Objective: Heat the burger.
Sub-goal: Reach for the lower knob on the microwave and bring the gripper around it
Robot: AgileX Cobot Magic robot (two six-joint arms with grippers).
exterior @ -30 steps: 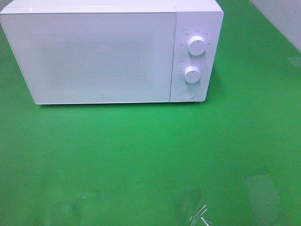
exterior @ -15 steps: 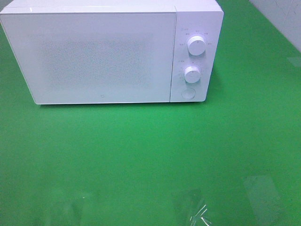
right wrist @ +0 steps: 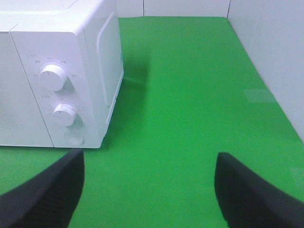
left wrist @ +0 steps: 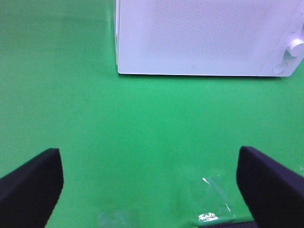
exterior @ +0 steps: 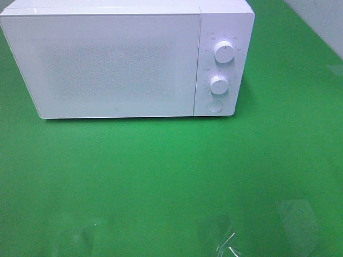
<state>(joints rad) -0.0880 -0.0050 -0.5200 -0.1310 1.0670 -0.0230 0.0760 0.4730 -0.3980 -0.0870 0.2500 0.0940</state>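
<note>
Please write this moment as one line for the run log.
microwave: closed | burger: not in view | left gripper: open, empty | right gripper: open, empty

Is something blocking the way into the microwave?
Yes: the microwave door is shut over the opening. The left gripper and right gripper hang open, short of it. No burger shows.

Flat bright-green matte surface (exterior: 161, 176) covers the whole work area before me. Pale glare patches (exterior: 297, 214) lie near its front edge. White box-shaped microwave oven (exterior: 112, 64) stands at the far side, door closed. White tiled wall (right wrist: 270, 57) borders the surface on my right and at the back.
</note>
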